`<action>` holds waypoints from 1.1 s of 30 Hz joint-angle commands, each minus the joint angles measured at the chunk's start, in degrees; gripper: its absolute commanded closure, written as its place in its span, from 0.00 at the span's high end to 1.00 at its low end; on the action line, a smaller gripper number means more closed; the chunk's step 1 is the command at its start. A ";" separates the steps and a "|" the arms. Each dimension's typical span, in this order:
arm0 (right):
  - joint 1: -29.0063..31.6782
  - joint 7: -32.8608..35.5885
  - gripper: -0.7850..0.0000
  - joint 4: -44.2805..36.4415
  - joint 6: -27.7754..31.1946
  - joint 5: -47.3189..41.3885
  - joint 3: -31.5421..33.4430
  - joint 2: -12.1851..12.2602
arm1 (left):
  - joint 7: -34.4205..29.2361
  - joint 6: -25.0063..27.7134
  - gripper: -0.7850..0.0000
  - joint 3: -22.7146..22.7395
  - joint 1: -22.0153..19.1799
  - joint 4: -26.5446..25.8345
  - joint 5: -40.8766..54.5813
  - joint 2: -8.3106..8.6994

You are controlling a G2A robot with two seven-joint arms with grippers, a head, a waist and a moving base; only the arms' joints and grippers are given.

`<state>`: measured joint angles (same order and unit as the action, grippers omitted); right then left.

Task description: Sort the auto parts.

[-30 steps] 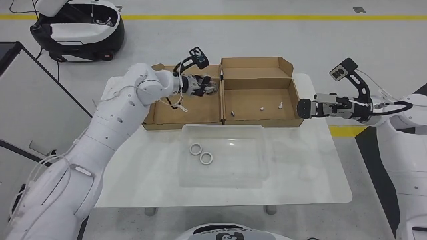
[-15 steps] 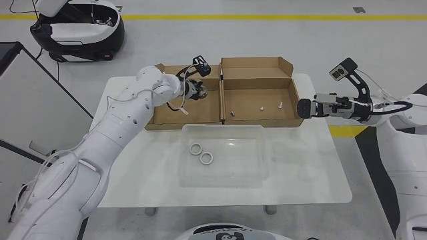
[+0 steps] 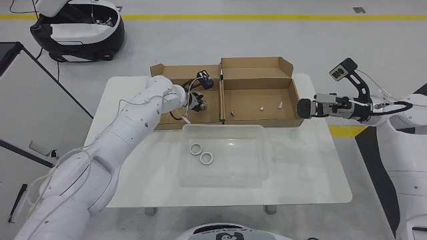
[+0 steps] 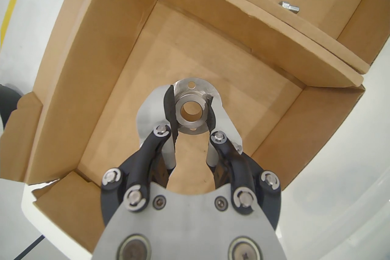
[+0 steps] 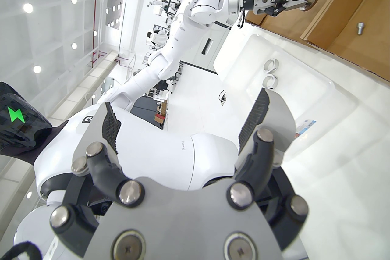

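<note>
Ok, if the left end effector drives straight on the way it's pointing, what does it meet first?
Probably the bare floor of the left brown cardboard box: the left end effector, shut on the round silver metal flange, points into it. Its height above the floor is unclear.

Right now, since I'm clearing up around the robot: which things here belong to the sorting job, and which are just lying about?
Job: metal flange held in the left pincer; cardboard box below it; second box with bolts; clear tray with two rings; open right pincer.
Lying about: white-and-black machine on the floor; dark-framed board beside the table.
</note>
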<state>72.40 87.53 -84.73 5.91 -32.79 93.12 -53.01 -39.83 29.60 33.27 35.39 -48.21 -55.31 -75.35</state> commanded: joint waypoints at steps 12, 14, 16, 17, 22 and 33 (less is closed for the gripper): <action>0.00 0.00 1.00 0.00 0.00 0.00 0.00 0.00 | 1.38 2.00 0.31 -2.58 -2.04 9.63 1.59 -3.88; 0.00 0.00 1.00 0.00 0.00 0.00 0.00 0.00 | 1.45 2.15 0.44 -2.73 -2.26 10.82 1.87 -4.35; 0.00 0.00 1.00 0.00 0.00 0.00 0.00 0.00 | 1.61 2.27 1.00 -2.89 -2.52 11.70 1.94 -4.79; 0.00 0.00 1.00 0.00 0.00 0.00 0.00 0.00 | 1.77 2.23 1.00 -2.90 -2.63 12.12 2.06 -4.99; 0.00 0.00 1.00 0.00 0.00 0.00 0.00 0.00 | 2.03 2.38 1.00 -2.79 -3.92 12.93 2.11 -5.79; 0.00 0.00 1.00 0.00 0.00 0.00 0.00 0.00 | -3.86 13.29 1.00 2.02 -6.83 4.21 8.55 -4.11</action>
<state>72.40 87.53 -84.73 5.91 -32.79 93.12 -53.01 -41.68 40.55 34.59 28.58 -42.39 -48.35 -79.87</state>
